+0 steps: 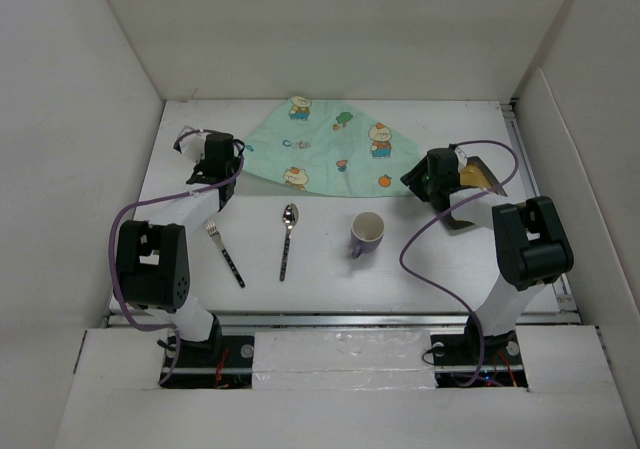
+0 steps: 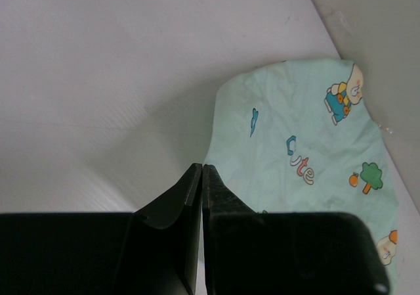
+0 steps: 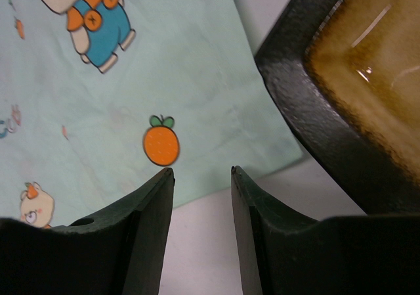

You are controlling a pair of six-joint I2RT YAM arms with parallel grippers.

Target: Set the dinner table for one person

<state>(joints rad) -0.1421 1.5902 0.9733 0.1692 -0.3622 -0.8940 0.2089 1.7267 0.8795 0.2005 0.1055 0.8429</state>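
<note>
The white dinner table [image 1: 320, 291] holds a mint-green bear-print placemat [image 1: 330, 149] at the back centre. A fork [image 1: 226, 255], a spoon [image 1: 287, 239] and a purple mug [image 1: 367, 233] lie in a row nearer me. A dark square plate with a brown glaze [image 1: 480, 177] sits at the right. My left gripper [image 1: 238, 161] is shut, its tips [image 2: 202, 167] at the placemat's left edge [image 2: 295, 163]; the cloth is held between the jaws. My right gripper [image 1: 413, 181] is open and empty [image 3: 202, 171] over the placemat's near right edge [image 3: 164, 78], next to the plate [image 3: 341, 78].
White walls close in the table at the left, back and right. A metal rail [image 1: 340, 317] runs along the near edge by the arm bases. Purple cables loop from both arms.
</note>
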